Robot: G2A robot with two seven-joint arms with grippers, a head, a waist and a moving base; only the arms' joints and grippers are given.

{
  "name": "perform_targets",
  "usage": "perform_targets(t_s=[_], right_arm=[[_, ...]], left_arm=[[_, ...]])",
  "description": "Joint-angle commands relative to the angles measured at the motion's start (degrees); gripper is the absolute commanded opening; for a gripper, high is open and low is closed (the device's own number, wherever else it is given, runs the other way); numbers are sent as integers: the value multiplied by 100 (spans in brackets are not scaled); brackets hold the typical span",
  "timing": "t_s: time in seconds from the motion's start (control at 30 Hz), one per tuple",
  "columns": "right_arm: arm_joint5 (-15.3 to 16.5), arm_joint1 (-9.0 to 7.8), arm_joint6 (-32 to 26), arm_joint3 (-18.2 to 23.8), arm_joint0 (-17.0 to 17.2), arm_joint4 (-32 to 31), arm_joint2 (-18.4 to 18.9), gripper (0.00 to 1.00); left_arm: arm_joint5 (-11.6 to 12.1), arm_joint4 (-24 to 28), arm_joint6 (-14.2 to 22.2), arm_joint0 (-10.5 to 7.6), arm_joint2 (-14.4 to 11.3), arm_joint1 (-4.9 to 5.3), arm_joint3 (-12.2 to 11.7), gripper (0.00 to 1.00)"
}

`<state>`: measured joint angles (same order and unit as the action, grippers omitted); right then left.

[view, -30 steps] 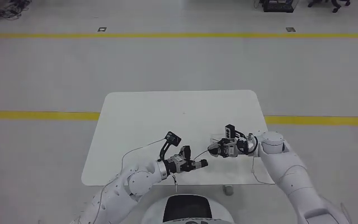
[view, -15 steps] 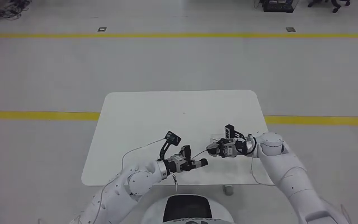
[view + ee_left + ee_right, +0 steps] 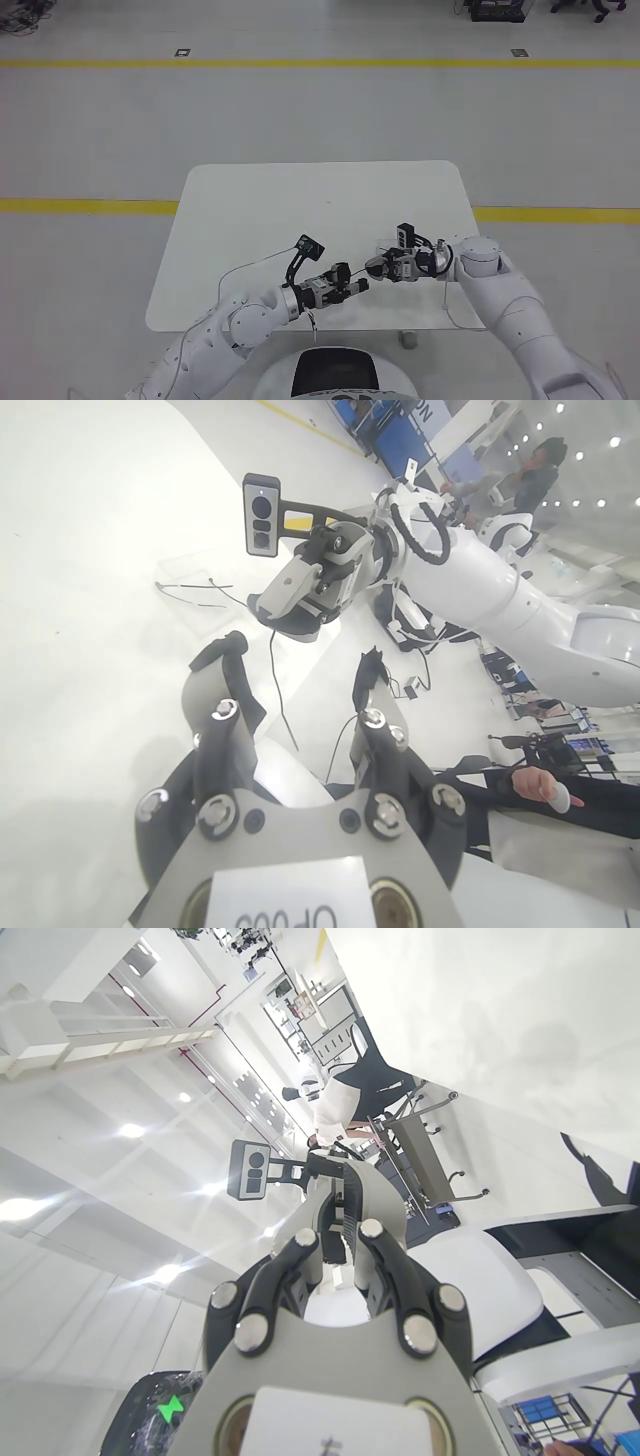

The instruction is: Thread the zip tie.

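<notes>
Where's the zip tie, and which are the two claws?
zip tie (image 3: pixel 278 695): left wrist view, middle of the hanging strand.
right gripper (image 3: pixel 262 612): left wrist view, between its shut fingertips.
left gripper (image 3: pixel 302 650): left wrist view, between its open fingertips.

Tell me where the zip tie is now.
In the left wrist view, the zip tie hangs from the right end effector and reaches down into the open left end effector.

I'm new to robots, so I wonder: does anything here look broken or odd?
One small thing: on the left gripper the black fingertip covering looks wrinkled and peeling. Otherwise the zip tie hangs tidily from the shut right gripper, by those open fingers.
</notes>
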<state>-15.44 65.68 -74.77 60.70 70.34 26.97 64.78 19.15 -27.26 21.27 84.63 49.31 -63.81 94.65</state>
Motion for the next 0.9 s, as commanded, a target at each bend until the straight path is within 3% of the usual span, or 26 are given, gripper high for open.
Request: perform_targets(t_s=[0.0,0.87], right_arm=[[16,0,-3,-12,-13,22,-23,0],[235,-64,52,8,-37,117,-205,0]], left_arm=[[-3,4,-4,-4,-6,5,-1,42],[-24,86,-107,-27,-18,81,-12,23]])
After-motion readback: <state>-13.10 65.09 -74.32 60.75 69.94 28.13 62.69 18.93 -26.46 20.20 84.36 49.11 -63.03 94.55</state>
